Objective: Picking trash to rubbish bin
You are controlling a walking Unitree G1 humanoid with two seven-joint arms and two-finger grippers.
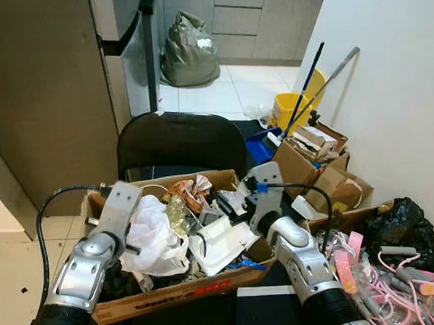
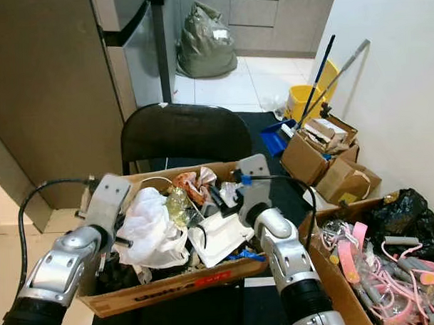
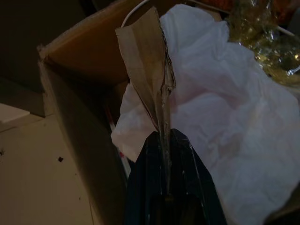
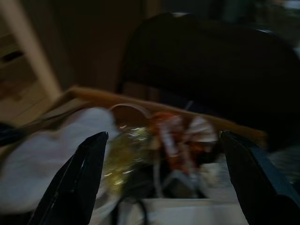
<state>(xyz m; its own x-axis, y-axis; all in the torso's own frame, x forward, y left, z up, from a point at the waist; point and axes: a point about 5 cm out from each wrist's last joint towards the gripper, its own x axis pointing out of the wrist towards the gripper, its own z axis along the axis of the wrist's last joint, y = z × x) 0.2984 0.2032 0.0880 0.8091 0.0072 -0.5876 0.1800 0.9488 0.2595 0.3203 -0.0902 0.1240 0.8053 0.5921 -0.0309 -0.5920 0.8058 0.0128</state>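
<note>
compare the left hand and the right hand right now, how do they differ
The left hand is shut, pinching a loose torn piece of cardboard at the trash box's left side, beside the white plastic bag. The right hand is open, fingers spread wide, holding nothing, and hovers over the box's right part above the white tray. Both are at the same box of trash.
</note>
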